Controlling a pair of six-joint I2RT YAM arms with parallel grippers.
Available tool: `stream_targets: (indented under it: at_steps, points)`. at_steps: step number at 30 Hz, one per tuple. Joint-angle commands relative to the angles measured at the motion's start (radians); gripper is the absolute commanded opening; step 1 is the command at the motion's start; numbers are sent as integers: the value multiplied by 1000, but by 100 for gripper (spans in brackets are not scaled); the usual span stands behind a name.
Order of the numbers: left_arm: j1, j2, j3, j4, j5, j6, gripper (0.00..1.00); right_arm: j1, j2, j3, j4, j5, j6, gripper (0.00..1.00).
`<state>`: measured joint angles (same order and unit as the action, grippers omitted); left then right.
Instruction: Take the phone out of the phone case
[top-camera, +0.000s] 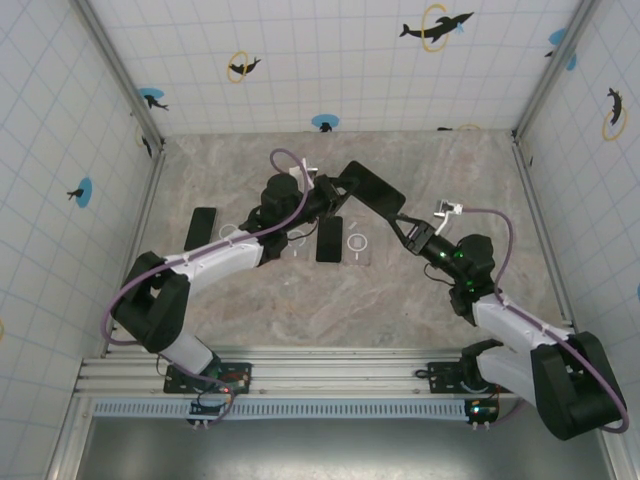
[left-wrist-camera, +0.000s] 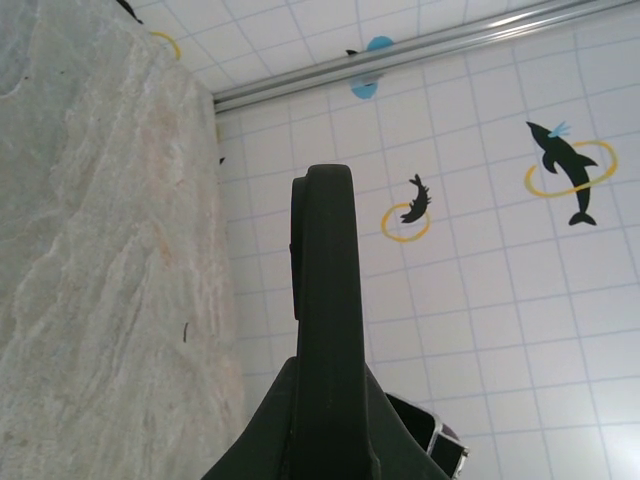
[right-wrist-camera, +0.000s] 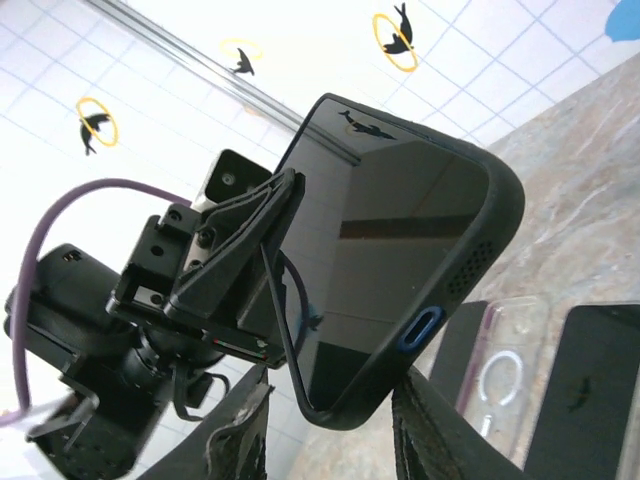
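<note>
Your left gripper (top-camera: 325, 196) was clamped tight on the phone (top-camera: 372, 188), which sat in its black case (right-wrist-camera: 505, 215) and was held tilted above the table (top-camera: 300, 300). Your right gripper (top-camera: 402, 222) straddled the phone's lower end. It hadn't closed on it yet.

Top view down onto table (top-camera: 420, 300); wrist views close, tilted upward, sharing phone (right-wrist-camera: 400, 250).

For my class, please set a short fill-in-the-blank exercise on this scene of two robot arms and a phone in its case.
1. The left gripper holds the cased phone in the air, above the ___.
2. The case on that phone is ___ in colour.
3. The phone's port end sits between the two ___ of the right gripper.
Missing words: table; black; fingers.
</note>
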<state>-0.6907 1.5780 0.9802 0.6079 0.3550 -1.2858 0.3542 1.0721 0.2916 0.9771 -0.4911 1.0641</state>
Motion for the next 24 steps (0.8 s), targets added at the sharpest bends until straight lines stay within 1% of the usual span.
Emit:
stream_targets:
  at_steps: [1,4,6,10,13,16,21,24]
  points:
    - [3,-51,5,94,8,-23,10,15,20,-6,125,31,55,34]
    - [3,-53,5,107,14,-28,10,16,36,1,152,39,73,33]
    - [3,-57,5,107,15,-30,10,18,48,12,161,33,76,28]
    - [3,-60,5,114,12,-36,10,24,54,19,164,28,66,26]
    - [3,-62,-27,154,15,-86,10,25,57,22,155,20,47,19]
    - [3,-58,-33,207,44,-140,9,25,58,38,119,4,6,18]
    - [-3,-72,-19,211,75,-155,8,20,62,58,56,6,-45,16]
    - [-3,-87,-12,182,98,-136,7,11,70,58,73,8,-24,16]
